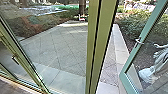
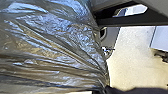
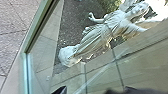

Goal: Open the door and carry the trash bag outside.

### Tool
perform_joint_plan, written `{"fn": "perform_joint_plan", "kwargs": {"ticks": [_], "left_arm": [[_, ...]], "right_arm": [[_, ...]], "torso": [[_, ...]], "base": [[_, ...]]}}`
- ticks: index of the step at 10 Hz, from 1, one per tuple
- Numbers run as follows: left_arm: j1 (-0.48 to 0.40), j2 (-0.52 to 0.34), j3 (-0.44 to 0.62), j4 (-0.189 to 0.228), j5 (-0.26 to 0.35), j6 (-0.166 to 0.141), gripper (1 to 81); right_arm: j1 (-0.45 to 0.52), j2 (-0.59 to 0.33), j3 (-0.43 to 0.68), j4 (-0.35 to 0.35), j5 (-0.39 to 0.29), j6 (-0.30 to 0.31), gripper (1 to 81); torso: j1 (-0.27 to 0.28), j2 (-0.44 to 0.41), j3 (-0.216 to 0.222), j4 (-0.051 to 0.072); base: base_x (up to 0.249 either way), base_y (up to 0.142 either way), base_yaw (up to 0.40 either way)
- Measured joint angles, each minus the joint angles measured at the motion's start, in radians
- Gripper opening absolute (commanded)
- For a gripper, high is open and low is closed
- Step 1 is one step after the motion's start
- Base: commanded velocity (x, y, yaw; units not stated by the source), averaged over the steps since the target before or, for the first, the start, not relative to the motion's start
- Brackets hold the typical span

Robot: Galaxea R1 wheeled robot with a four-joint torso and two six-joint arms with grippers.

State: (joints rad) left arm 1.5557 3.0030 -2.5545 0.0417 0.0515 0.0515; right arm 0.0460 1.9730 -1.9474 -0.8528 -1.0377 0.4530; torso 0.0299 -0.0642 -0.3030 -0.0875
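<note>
The glass door [image 1: 122, 75] stands swung outward at the right of the head view, its pull handle [image 1: 139, 42] on the near edge of the green frame. In the left wrist view the shiny dark trash bag [image 2: 55, 47] bulges large, its folds drawn together toward my left gripper [image 2: 101, 90], which is shut on it. A dark part of my right gripper [image 3: 60, 90] shows in the right wrist view, close to the door's glass [image 3: 100, 71]; its grip is hard to make out.
A green door post [image 1: 96, 47] rises in front, with a glass panel and handle [image 1: 15, 60] to the left. Paving [image 1: 60, 47] spreads outside, bordered by a pale kerb [image 1: 120, 47] and shrubs [image 1: 135, 22]. A white statue [image 1: 155, 67] shows through the door glass.
</note>
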Motion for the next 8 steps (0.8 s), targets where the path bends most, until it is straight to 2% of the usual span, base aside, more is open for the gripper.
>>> {"fn": "perform_joint_plan", "kwargs": {"ticks": [2, 5, 6, 7, 8], "left_arm": [[0.0, 0.0, 0.0, 0.0, 0.0, 0.0, 1.0], [0.0, 0.0, 0.0, 0.0, 0.0, 0.0, 1.0], [0.0, 0.0, 0.0, 0.0, 0.0, 0.0, 1.0], [0.0, 0.0, 0.0, 0.0, 0.0, 0.0, 1.0], [0.0, 0.0, 0.0, 0.001, 0.0, 0.0, 1.0]], "right_arm": [[-0.037, 0.024, 0.01, 0.33, -0.038, 0.0, 81.1], [-0.089, 0.027, 0.012, 0.744, -0.061, -0.001, 81.1], [-0.114, 0.025, 0.017, 0.867, -0.055, -0.002, 81.1], [-0.151, 0.021, 0.03, 0.95, -0.035, -0.005, 81.1], [-0.204, 0.02, 0.059, 0.992, -0.017, -0.006, 81.1]], "torso": [[0.0, 0.0, 0.0, 0.0], [0.0, 0.0, 0.0, 0.0], [0.0, 0.0, 0.0, 0.0], [0.0, 0.0, 0.0, 0.0], [0.0, 0.0, 0.0, 0.0]], "base": [[0.0, 0.0, 0.0], [0.0, 0.0, 0.0], [0.0, 0.0, 0.0], [0.0, 0.0, 0.0], [0.0, 0.0, 0.0]]}}
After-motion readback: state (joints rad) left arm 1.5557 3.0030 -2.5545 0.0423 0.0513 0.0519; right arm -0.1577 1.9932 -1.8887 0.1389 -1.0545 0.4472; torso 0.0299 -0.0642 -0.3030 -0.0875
